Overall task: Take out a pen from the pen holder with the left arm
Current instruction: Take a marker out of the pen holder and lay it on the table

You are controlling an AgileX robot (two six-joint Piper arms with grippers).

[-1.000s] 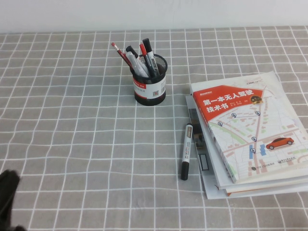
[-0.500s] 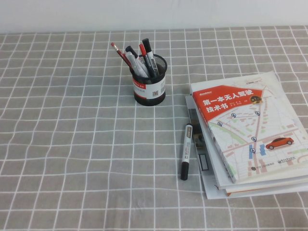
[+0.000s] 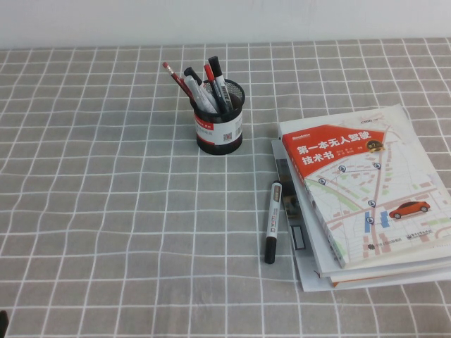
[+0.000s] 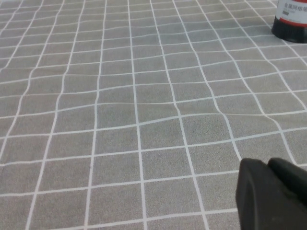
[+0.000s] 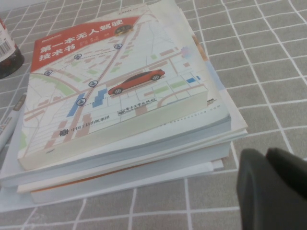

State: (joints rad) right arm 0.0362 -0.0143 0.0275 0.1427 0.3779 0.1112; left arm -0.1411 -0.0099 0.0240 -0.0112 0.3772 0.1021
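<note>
A black mesh pen holder (image 3: 220, 120) with a white and red label stands at the back middle of the table, with several pens (image 3: 211, 88) upright in it. One black-capped marker (image 3: 272, 222) lies flat on the cloth beside the books. My left gripper (image 4: 267, 165) hovers over bare cloth at the near left, shut and holding nothing, far from the holder (image 4: 291, 21). Only a dark sliver of the left arm (image 3: 2, 325) shows in the high view. My right gripper (image 5: 265, 154) is shut and holds nothing, near the front right corner of the book stack.
A stack of books (image 3: 363, 186) with a red and white map cover lies on the right. The grey checked tablecloth (image 3: 106, 211) covers the whole table. A white wall runs along the back.
The left arm, a dark shape at the near left corner a second ago, has drawn back almost out of the high view. The pens, marker and books have not moved.
</note>
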